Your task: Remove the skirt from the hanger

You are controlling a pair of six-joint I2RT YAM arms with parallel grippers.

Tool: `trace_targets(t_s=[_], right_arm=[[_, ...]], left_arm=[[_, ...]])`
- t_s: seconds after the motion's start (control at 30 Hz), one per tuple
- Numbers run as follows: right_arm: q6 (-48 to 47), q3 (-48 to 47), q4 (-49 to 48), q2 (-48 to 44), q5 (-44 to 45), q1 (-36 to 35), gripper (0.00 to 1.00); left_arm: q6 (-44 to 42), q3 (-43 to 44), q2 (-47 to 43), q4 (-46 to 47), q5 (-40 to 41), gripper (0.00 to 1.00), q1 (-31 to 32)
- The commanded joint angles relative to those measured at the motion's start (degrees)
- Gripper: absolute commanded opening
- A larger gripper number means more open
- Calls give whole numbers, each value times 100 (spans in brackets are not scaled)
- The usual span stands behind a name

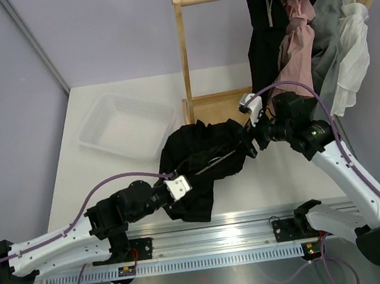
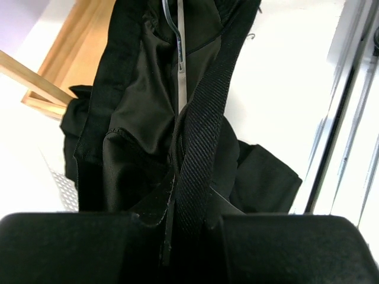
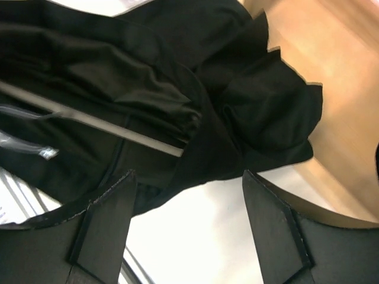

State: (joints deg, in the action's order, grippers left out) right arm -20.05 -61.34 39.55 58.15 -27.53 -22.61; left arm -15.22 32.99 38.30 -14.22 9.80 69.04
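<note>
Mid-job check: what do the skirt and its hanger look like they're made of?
The skirt looks like matte black woven cloth: a diagonal ribbed weave shows on its band, and it hangs in limp folds. The hanger is a slim, smooth grey bar with a slight sheen. It may be plastic or coated metal, but the look leaves that open.

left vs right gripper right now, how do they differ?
Left gripper is shut, pinching the skirt; right gripper stands with jaws wide apart, holding nothing. Left meets the skirt's near-left side, right its far-right side. Both aim at the skirt.
</note>
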Motion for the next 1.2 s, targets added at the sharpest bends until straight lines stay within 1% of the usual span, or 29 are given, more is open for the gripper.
trace_targets(t_s=[0.0, 0.13, 0.27, 0.33, 0.37, 0.4, 0.43, 0.5, 0.63, 0.67, 0.8, 0.83, 0.93, 1.07, 1.17], right_arm=[[968, 87, -545, 240, 634, -85, 80], [1003, 87, -676, 512, 976, -261, 77], [1021, 9, -861, 855, 1425, -288, 67], [1030, -36, -940, 1005, 1626, -288, 54], [1038, -62, -958, 1023, 1758, -288, 45], [1030, -88, -984, 1014, 1890, -279, 26], [1004, -89, -1028, 962, 2213, -279, 16], [942, 60, -1177, 761, 2523, -279, 0], [766, 385, -1537, 540, 3225, -261, 0], [731, 456, -1590, 531, 3262, -235, 0], [722, 763, -1784, 636, 3096, 230, 0], [740, 781, -1828, 749, 2904, 509, 0], [749, 755, -1889, 996, 2779, 923, 0], [722, 720, -2144, 1067, 2612, 1232, 0], [670, 510, -2276, 1189, 2533, 1434, 0]], left_arm=[[-209, 392, -86, 754, 434, 0, 75], [-235, 515, -51, 806, 487, 0, 145], [-235, 577, -69, 842, 496, 0, 163], [-218, 594, -104, 833, 505, 0, 172], [-218, 594, -130, 807, 522, 0, 180], [-209, 603, -148, 772, 592, 0, 180], [-200, 586, -174, 684, 628, 0, 180], [-183, 533, -253, 631, 698, 0, 180], [-130, 454, -446, 508, 812, 0, 180], [-130, 445, -490, 482, 839, 0, 180], [-104, 445, -745, 367, 892, 0, 180], [-95, 462, -824, 306, 892, 0, 180], [-42, 497, -965, 174, 848, 0, 180], [11, 541, -1123, -37, 769, 0, 180], [54, 594, -1123, -169, 646, 0, 180]])
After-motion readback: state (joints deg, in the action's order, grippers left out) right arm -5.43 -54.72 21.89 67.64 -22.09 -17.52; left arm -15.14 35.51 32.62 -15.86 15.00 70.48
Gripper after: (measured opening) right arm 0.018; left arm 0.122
